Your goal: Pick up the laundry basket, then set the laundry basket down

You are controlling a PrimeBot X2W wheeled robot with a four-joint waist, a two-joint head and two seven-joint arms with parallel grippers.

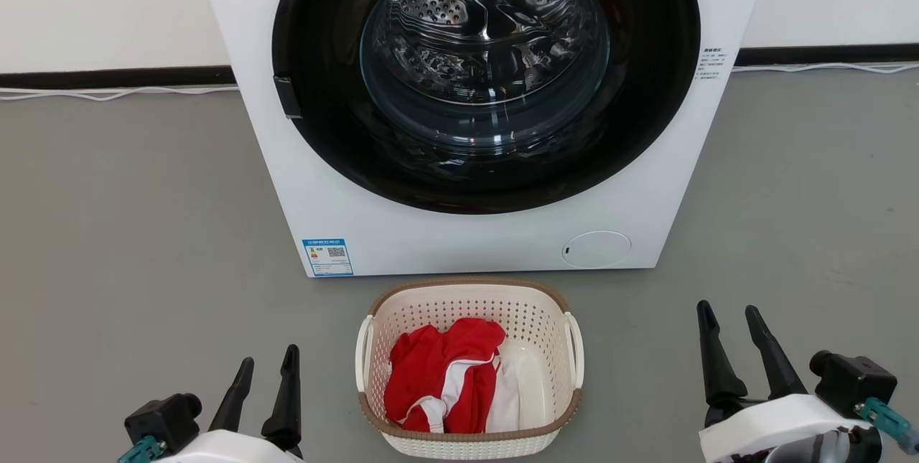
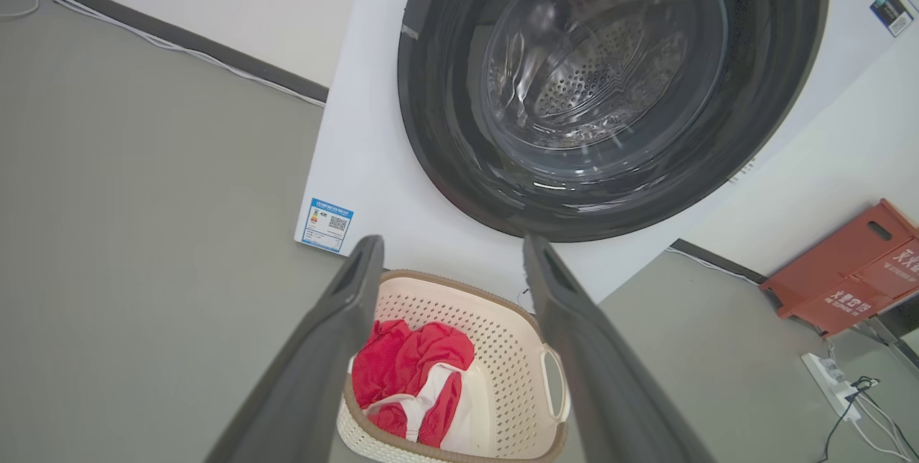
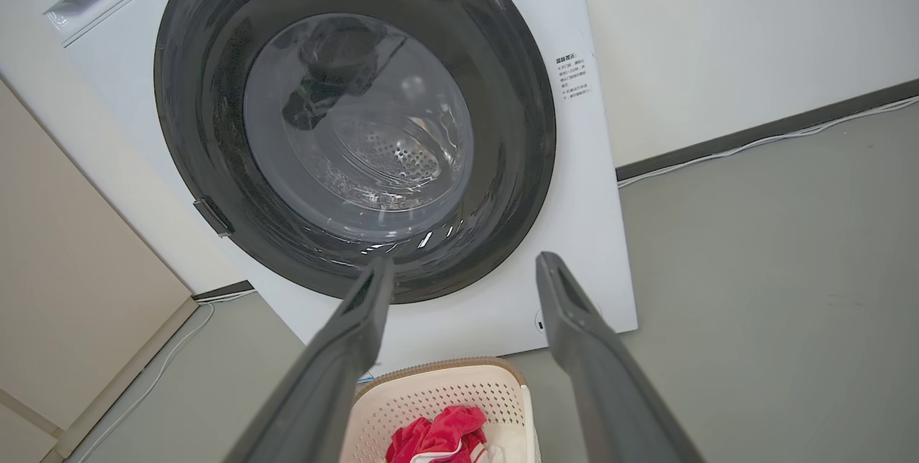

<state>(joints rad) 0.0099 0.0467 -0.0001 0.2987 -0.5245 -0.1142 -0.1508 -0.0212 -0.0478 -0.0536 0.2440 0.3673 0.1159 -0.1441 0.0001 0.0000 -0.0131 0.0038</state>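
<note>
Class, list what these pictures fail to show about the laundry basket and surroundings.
Floor of the laundry basket, head view: mostly covered by red clothing.
Its near half, right wrist view: cut by bottom edge.
Print on the blue label of the washing machine, head view: too small.

perforated plastic laundry basket [image 1: 470, 309], soft cloth garment [image 1: 441, 377], glossy glass washing machine door [image 1: 484, 54].
</note>
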